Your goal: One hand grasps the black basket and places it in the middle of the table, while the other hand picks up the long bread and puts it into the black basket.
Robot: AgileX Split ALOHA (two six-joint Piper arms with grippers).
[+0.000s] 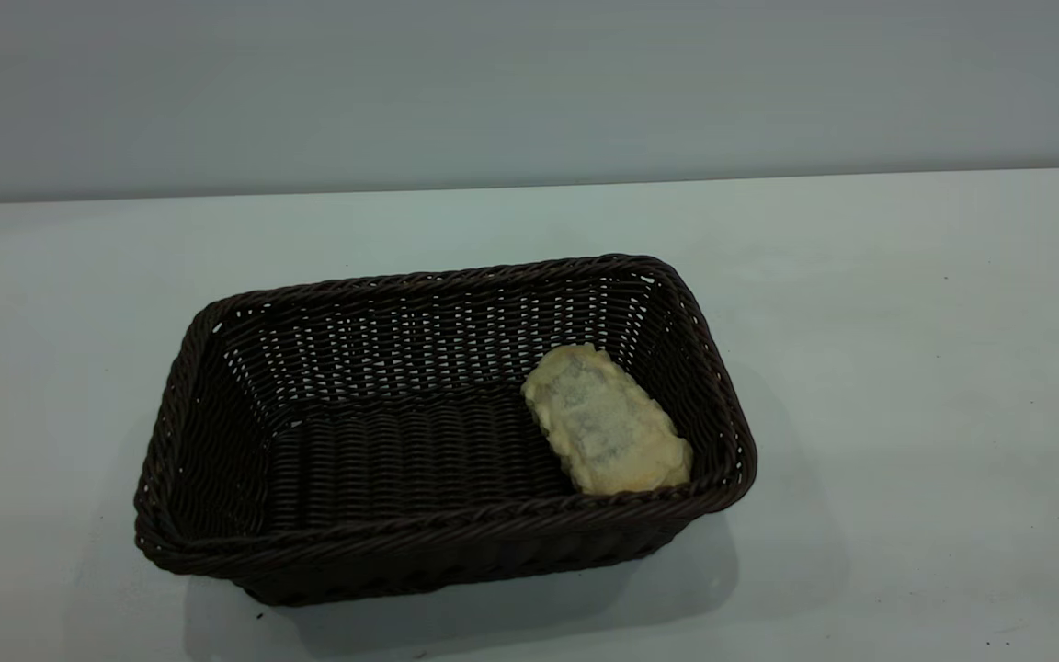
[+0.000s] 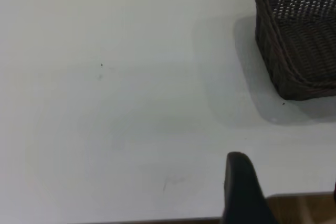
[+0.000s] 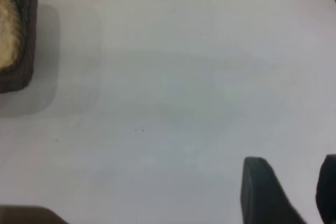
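Note:
The black basket [image 1: 456,533] stands in the middle of the white table [image 1: 906,368]. The long bread [image 1: 605,420] lies inside it at its right end, pale underside up, leaning toward the right wall. Neither arm shows in the exterior view. In the left wrist view, my left gripper [image 2: 286,187] hovers open over bare table, well away from a corner of the basket [image 2: 299,40]. My right gripper [image 3: 291,182] is also open and holds nothing. It is far from the basket's end [image 3: 21,72], where a bit of the bread [image 3: 8,35] shows.
A pale grey wall [image 1: 529,83] rises behind the table's far edge. The table's near edge, with brown floor [image 2: 294,208] beyond it, shows beside the left gripper. Bare tabletop surrounds the basket on all sides.

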